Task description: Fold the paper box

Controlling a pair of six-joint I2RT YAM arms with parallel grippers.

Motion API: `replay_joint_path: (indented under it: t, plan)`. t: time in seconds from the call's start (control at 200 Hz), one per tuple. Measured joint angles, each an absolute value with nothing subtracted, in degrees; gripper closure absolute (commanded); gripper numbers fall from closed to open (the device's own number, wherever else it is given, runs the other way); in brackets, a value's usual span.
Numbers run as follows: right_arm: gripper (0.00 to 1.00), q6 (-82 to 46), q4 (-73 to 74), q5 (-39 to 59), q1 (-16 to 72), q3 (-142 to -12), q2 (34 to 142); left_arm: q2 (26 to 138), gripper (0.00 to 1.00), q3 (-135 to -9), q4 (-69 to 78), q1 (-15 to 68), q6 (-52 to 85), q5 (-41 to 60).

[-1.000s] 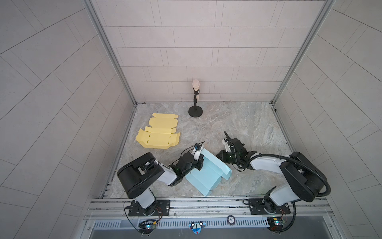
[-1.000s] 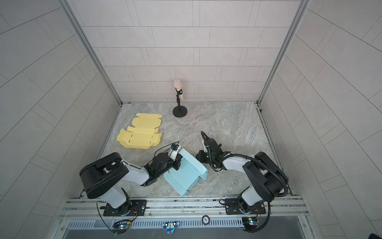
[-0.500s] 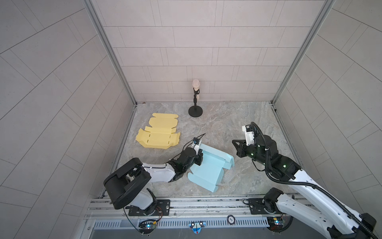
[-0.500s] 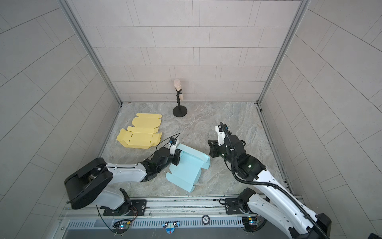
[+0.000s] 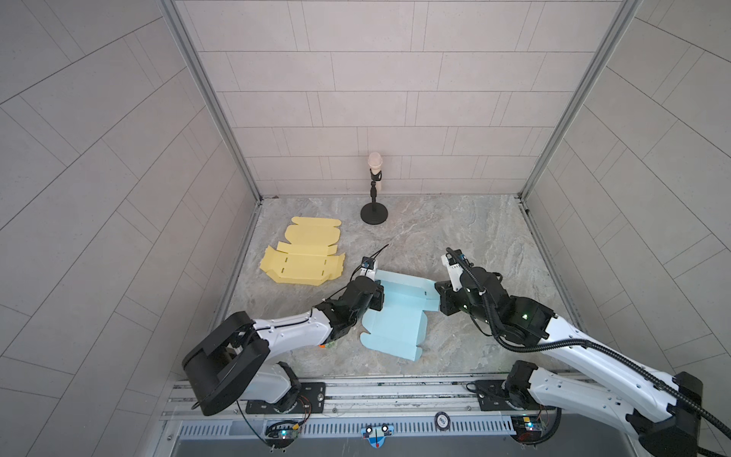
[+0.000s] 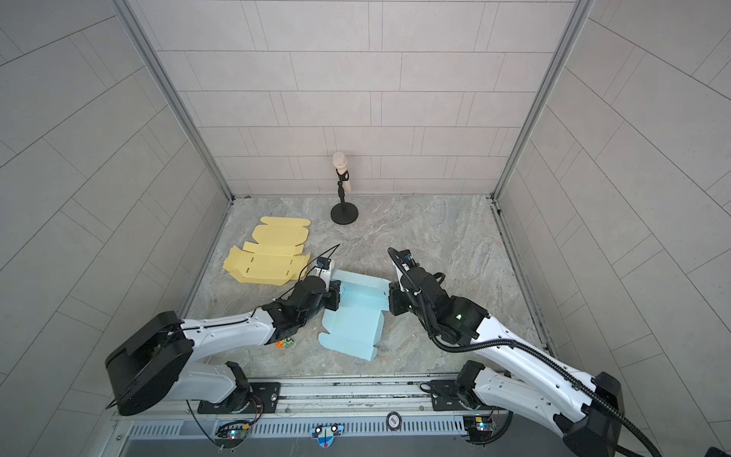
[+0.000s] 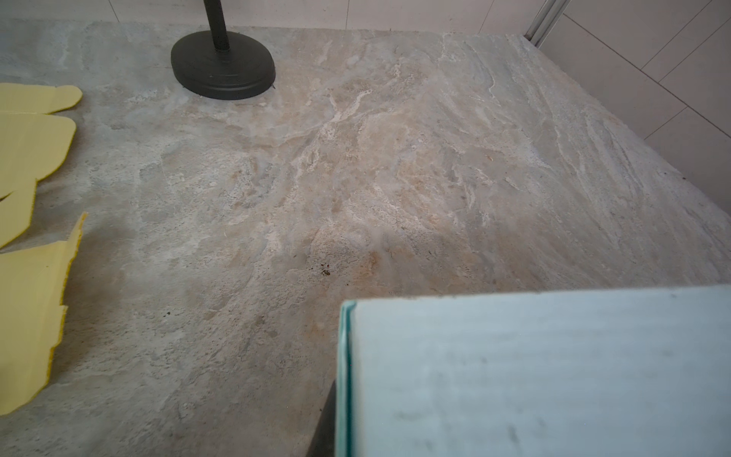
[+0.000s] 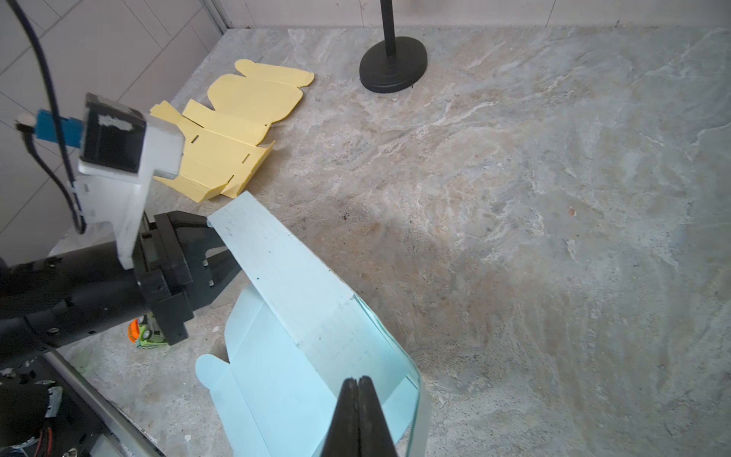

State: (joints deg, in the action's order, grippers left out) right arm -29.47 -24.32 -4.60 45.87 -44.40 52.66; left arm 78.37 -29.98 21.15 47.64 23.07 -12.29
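We are looking down on a grey marbled counter (image 5: 455, 237) that is filling the floor of the tiled cell. The light blue paper box (image 5: 395, 320) is lying on the near half, about midway across and partly folded. Its far wall is standing up, while the rest of the sheet is lying flat and reaching toward the front rail. The box is sitting directly between the two claws, one at each end of that raised wall.

A flat yellow blank (image 5: 304, 257) is lying beyond the left arm, close to the left wall and apart from the box. A black microphone stand (image 5: 374, 211) is standing at the back.

The left claw (image 5: 379, 297) is meeting the left end of the wall. In the right wrist view we are seeing its black fingers (image 8: 205, 277) closing in on that end, pinched onto the card.

The right claw (image 8: 358, 380) is sitting at the wall's right end, by the corner. Its jaws are pressing fully together, with the tips against the blue card. We are not able to tell whether any card is caught between them.

A small orange and green toy car (image 8: 148, 336) is lying on the counter under the left arm, near the box's left side but apart from it.
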Motion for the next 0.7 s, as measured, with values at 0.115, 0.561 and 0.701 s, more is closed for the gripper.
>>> replay_joint_path:
  t: [0.115, 0.561, 0.701]
  plan:
    - [1.0, -29.43, -24.38, -5.69, 46.04, -44.47, 55.46, 78.37, 0.97, -30.0, 19.86, 47.66, 23.9, -12.56]
    - [1.0, -28.1, -24.38, -7.62, 48.12, -45.1, 62.06, 78.37, 0.97, -29.87, 21.17, 47.68, 25.56, -11.79]
    - [0.93, -28.05, -23.59, -7.97, 48.12, -45.39, 62.76, 78.37, 0.97, -29.3, 24.05, 47.7, 25.52, -10.5]
